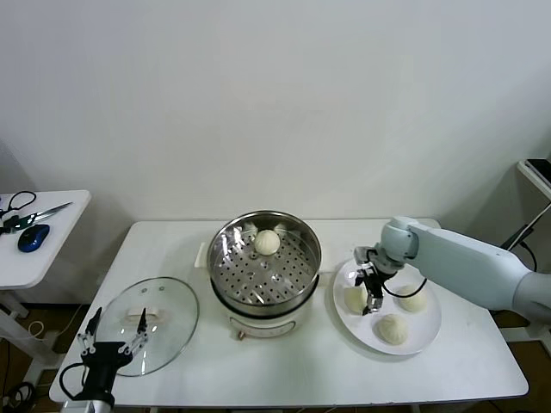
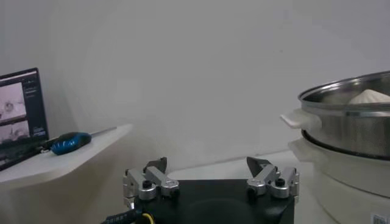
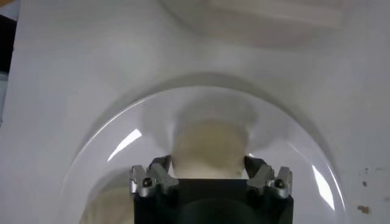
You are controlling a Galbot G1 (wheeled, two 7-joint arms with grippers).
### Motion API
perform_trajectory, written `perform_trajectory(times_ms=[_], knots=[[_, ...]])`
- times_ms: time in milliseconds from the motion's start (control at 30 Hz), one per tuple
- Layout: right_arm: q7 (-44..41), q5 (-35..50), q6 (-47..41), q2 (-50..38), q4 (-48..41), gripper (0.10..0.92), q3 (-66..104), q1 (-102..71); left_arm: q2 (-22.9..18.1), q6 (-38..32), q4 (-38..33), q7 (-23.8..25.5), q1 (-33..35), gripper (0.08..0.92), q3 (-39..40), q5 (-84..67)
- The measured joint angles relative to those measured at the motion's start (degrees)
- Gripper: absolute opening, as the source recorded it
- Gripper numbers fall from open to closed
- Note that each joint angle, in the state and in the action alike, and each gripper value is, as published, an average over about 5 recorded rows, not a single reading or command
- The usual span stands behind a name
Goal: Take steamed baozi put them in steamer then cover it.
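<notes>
The steamer (image 1: pixel 225 249) stands mid-table with one baozi (image 1: pixel 267 242) on its perforated tray; both also show in the left wrist view, the steamer (image 2: pixel 347 131) and the baozi (image 2: pixel 368 96). The glass cover (image 1: pixel 164 301) lies flat on the table to its left. A white plate (image 1: pixel 426 335) on the right holds three baozi. My right gripper (image 1: pixel 372 301) is low over the plate, starting to close around the leftmost baozi (image 1: pixel 352 298). In the right wrist view that baozi (image 3: pixel 210 143) fills the gap of the right gripper (image 3: pixel 207 159). My left gripper (image 1: pixel 119 318) is open and empty by the cover's near edge, as the left wrist view (image 2: pixel 207 161) shows.
Two more baozi (image 1: pixel 413 298) (image 1: pixel 393 328) lie on the plate beside the right gripper. A white side table (image 1: pixel 60 258) at far left carries a blue mouse (image 1: pixel 33 237) and scissors. A laptop screen (image 2: pixel 21 115) shows in the left wrist view.
</notes>
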Motion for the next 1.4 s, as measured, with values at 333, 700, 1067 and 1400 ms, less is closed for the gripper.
perform_trajectory(times_ms=[333, 700, 1067, 1400], knots=[[0.11, 0.82, 0.33, -0.52, 0.49, 0.712, -0.02, 0.92, 0.00, -0.14, -0.15, -0.04, 0.54, 0.823, -0.08, -0.08], [-0.48, 5.78, 0.85, -3.34, 3.81, 0.704, -3.66, 8.80, 0.11, -0.24, -0.62, -0.04, 1.08, 0.823, 0.02, -0.28], [-1.66, 18.18, 1.18, -1.51, 4.69, 0.704, -14.02, 28.31, 0.17, -0.22, -1.34, -0.04, 0.70, 0.823, 0.93, -0.26], [-1.03, 29.34, -0.63, 8.61, 2.53, 0.704, -18.27, 38.15, 0.29, -0.30, -2.80, 0.10, 1.07, 0.823, 2.20, -0.19]])
